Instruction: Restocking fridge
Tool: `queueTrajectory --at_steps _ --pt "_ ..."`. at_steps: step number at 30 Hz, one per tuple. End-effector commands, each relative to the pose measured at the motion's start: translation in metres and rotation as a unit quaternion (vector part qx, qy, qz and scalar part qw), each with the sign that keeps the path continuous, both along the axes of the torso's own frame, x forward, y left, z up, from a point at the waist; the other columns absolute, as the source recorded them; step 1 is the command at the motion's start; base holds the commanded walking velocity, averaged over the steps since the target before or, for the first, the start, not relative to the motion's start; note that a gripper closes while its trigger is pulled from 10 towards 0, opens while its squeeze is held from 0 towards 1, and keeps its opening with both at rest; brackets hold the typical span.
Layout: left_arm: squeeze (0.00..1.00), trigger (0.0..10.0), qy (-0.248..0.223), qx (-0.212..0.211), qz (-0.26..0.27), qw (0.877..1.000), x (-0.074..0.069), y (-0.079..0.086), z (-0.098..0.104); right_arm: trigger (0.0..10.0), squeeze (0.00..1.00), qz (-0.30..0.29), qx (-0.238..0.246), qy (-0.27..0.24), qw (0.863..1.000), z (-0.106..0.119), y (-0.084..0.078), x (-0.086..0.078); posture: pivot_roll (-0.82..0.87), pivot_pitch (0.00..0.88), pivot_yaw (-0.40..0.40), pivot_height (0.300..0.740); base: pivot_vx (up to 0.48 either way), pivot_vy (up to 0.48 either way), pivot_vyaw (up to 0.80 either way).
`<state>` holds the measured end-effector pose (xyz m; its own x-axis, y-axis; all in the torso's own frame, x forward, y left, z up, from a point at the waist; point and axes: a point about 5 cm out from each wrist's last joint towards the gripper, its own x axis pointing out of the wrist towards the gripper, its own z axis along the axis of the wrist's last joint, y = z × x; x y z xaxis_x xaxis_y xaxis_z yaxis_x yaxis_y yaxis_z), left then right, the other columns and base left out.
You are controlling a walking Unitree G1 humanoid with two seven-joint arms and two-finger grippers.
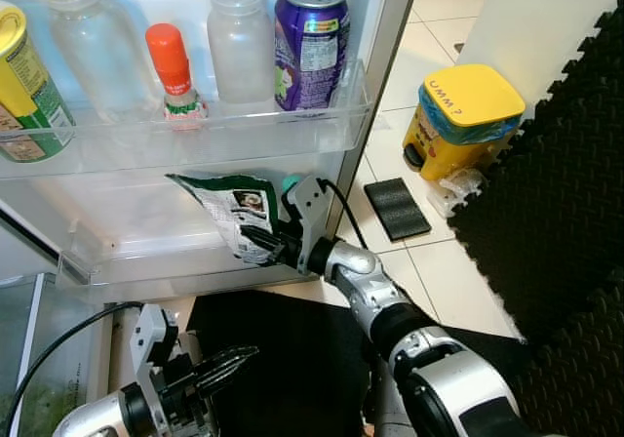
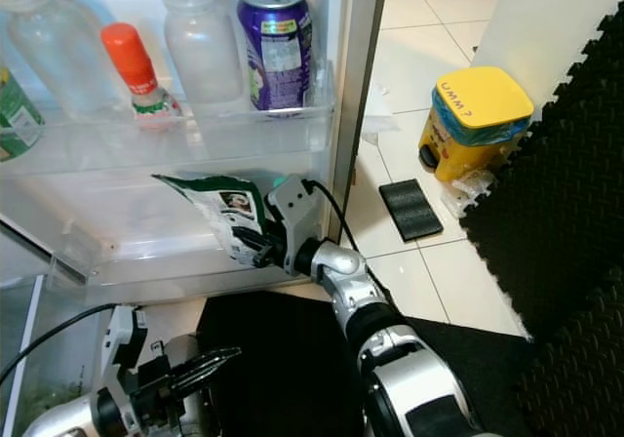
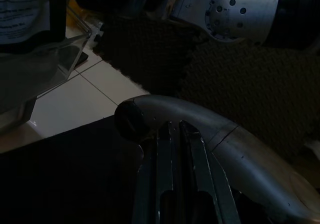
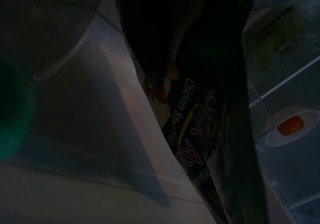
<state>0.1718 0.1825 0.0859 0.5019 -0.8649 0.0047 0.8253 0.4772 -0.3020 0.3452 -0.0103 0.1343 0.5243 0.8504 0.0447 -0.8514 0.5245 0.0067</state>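
Placing step: right gripper (image 1: 261, 240) pinching packet (image 1: 234, 208) over lower door shelf (image 1: 146, 261); next, release. Left gripper (image 1: 226, 364), 7 o'clock, fingers together.

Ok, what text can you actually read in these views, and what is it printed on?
"UMM ?" on the lid of the yellow container on the floor.
"Chicken" on the snack packet held in the right gripper; its other lettering is too dark to read.
The purple can, green tin and orange-capped bottle labels are too small to read.
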Motion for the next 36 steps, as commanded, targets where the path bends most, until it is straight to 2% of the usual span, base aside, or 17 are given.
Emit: queueTrajectory --at_steps 1,7,8,11,21,22,23,26,27,32,33,34,35,36 --pt "0.00 10.0 0.007 -0.006 -0.002 1.000 -0.006 -0.002 -0.001 10.0 0.00 0.069 0.069 -0.007 0.995 0.024 0.070 -0.025 0.18 0.306 -0.067 0.457 0.000 0.000 0.00" --pt "0.00 10.0 0.007 -0.008 -0.001 1.000 -0.007 -0.002 0.000 10.0 0.00 0.034 0.061 -0.015 0.997 0.027 0.066 -0.018 0.18 0.309 -0.070 0.457 0.000 0.000 0.00" --pt "0.00 10.0 0.007 -0.009 -0.001 1.000 -0.007 -0.003 0.000 10.0 0.29 0.027 0.062 -0.018 0.998 0.028 0.065 -0.016 0.18 0.309 -0.070 0.457 0.000 0.000 0.00" --pt "0.00 10.0 0.007 -0.011 -0.002 1.000 -0.006 -0.004 0.000 10.0 0.34 0.015 0.066 -0.024 0.997 0.032 0.063 -0.014 0.18 0.309 -0.070 0.457 0.000 0.000 0.00" --pt "0.00 10.0 0.007 -0.013 -0.004 1.000 -0.006 -0.006 0.000 10.0 0.29 0.005 0.069 -0.031 0.997 0.035 0.062 -0.012 0.18 0.307 -0.070 0.457 0.000 0.000 0.00" --pt "0.00 10.0 0.007 -0.014 -0.005 1.000 -0.006 -0.006 0.000 10.0 0.22 0.004 0.068 -0.033 0.997 0.036 0.062 -0.012 0.18 0.305 -0.071 0.457 0.000 0.000 0.00" --pt "0.00 10.0 0.007 -0.014 -0.005 1.000 -0.006 -0.006 0.000 10.0 0.09 0.002 0.065 -0.036 0.997 0.036 0.062 -0.012 0.18 0.305 -0.071 0.457 0.000 0.000 0.00" --pt "0.00 10.0 0.007 -0.015 -0.005 1.000 -0.006 -0.007 -0.001 10.0 0.05 0.002 0.063 -0.038 0.997 0.035 0.062 -0.012 0.18 0.303 -0.074 0.457 0.000 0.000 0.00" --pt "0.00 10.0 0.007 -0.015 -0.006 1.000 -0.006 -0.007 -0.001 10.0 1.00 0.005 0.059 -0.039 0.997 0.035 0.063 -0.013 0.18 0.303 -0.074 0.457 0.000 0.000 0.00" --pt "0.00 10.0 0.007 -0.016 -0.006 1.000 -0.006 -0.008 -0.001 10.0 1.00 -0.007 0.059 -0.039 0.997 0.034 0.063 -0.012 0.18 0.303 -0.074 0.457 0.000 0.000 0.00" --pt "0.00 10.0 0.007 -0.016 -0.007 1.000 -0.006 -0.008 0.000 10.0 0.84 -0.011 0.064 -0.035 0.997 0.035 0.062 -0.011 0.18 0.303 -0.074 0.457 0.000 0.000 0.00" --pt "0.00 10.0 0.007 -0.016 -0.007 1.000 -0.006 -0.008 0.000 10.0 0.84 -0.011 0.064 -0.035 0.997 0.035 0.062 -0.011 0.18 0.303 -0.074 0.457 0.000 0.000 0.00" --pt "0.00 10.0 0.007 -0.016 -0.007 1.000 -0.006 -0.008 0.000 10.0 0.35 -0.013 0.066 -0.034 0.997 0.036 0.062 -0.011 0.18 0.303 -0.074 0.457 0.000 0.000 0.00" --pt "0.00 10.0 0.006 -0.017 -0.008 1.000 -0.006 -0.008 0.000 10.0 0.00 -0.013 0.068 -0.033 0.997 0.036 0.062 -0.010 0.18 0.303 -0.074 0.457 0.000 0.000 0.00"
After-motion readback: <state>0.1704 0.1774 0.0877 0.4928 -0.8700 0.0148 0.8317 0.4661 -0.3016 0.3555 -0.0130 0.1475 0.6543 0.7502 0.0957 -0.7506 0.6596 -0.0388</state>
